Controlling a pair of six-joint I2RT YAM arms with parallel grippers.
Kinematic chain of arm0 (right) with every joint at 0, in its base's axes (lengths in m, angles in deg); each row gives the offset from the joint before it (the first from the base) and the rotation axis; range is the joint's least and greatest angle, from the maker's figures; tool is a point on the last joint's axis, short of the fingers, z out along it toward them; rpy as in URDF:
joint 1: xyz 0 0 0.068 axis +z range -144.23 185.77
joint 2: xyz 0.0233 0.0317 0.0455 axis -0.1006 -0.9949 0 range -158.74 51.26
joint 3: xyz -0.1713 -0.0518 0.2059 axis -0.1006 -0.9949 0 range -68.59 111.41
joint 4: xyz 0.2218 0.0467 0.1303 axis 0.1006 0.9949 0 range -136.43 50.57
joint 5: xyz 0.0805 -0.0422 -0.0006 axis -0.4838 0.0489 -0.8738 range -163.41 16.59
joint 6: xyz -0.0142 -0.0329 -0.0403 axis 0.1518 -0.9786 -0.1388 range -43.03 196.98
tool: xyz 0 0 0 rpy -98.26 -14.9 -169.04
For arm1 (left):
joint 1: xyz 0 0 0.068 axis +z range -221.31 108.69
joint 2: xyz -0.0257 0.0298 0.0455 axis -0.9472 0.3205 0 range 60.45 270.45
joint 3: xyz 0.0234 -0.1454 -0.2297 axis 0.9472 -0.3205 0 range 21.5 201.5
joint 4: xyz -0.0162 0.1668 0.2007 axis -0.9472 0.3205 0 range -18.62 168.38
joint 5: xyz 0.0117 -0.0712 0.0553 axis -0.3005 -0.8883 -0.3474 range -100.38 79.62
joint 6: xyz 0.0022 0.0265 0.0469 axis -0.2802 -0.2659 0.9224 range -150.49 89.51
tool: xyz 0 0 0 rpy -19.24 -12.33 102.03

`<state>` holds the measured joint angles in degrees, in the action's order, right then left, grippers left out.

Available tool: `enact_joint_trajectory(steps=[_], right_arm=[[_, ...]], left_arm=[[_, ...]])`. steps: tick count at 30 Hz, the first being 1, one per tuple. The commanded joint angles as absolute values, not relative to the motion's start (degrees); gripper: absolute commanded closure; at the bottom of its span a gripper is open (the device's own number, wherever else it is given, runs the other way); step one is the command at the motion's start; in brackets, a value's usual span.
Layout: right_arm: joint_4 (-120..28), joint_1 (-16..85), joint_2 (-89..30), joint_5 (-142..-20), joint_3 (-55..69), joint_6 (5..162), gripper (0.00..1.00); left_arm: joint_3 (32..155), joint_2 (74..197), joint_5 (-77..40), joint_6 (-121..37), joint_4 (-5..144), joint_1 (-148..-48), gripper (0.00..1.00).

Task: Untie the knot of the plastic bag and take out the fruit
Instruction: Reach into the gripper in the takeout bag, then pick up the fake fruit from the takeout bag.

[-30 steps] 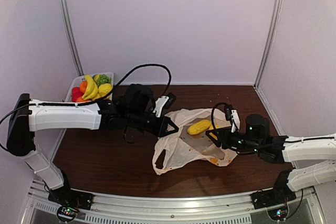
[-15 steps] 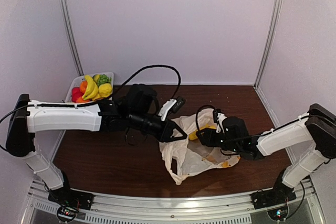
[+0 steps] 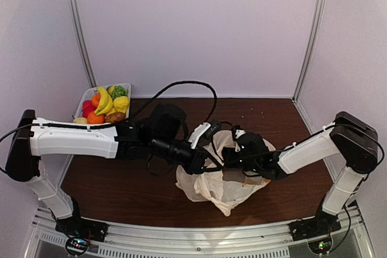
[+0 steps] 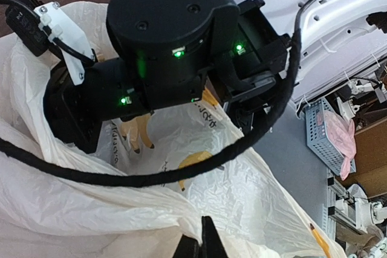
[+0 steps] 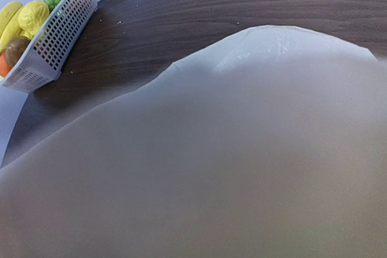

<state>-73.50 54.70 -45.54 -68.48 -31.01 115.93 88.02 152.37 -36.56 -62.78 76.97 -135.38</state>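
The plastic bag [image 3: 227,193] sits crumpled on the dark wooden table [image 3: 121,179], with its upper rim pulled up and its mouth gaping. Both arms meet at that mouth. The left gripper [image 4: 202,241] comes at the bag from its left side, and its two fingers are pressed together on a gathered fold of the bag's rim, so the thin cream plastic rises to the fingertips and drapes away on both sides of them. The right gripper [image 3: 231,160] enters the bag from its right side and reaches down into the mouth. Its black wrist, with small green lights, fills the opening in the left wrist view, and a black cable [image 4: 121,176] loops across the bag's front wall. Its fingers are buried behind plastic in every view; they stand apart, but I cannot tell whether they hold anything. The right wrist camera is mostly veiled by blurred plastic lying close to the lens. A yellow curved patch [image 4: 195,160] shows inside the bag below the right wrist, but I cannot tell whether it is fruit or a printed mark. Well apart from the bag, far to its left and behind it, the white slotted basket [image 5: 57,41] holds bananas [image 3: 104,99], green grapes [image 3: 119,91], a yellow oval piece [image 3: 121,103] and a brown oval piece [image 3: 115,116].
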Motion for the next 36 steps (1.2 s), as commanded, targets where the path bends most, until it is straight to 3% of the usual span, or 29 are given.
enact_joint_trajectory(steps=[1,12,17,22,30,36], right_arm=[[-66.15,57.10,-48.06,-63.19,-26.57,111.81,0.17],[-57.84,59.81,-54.65,-57.30,-20.32,110.48,0.15],[-56.19,59.82,-56.85,-56.66,-19.11,111.15,0.25],[-55.39,59.74,-58.12,-57.33,-18.15,112.02,0.27],[-56.78,59.74,-53.33,-59.52,-19.85,111.67,0.57],[-61.20,59.73,-44.97,-63.13,-24.55,110.29,0.65]], left_arm=[[87.25,151.60,-34.88,-63.17,74.37,-135.29,1.00],[85.88,151.33,-33.46,-64.43,73.32,-135.30,1.00],[85.17,150.58,-32.06,-64.72,73.40,-135.29,1.00],[84.46,150.00,-31.53,-65.03,73.18,-135.27,1.00],[83.15,148.45,-26.60,-65.95,74.84,-135.21,1.00],[81.93,147.03,-21.45,-67.00,76.63,-134.30,1.00]])
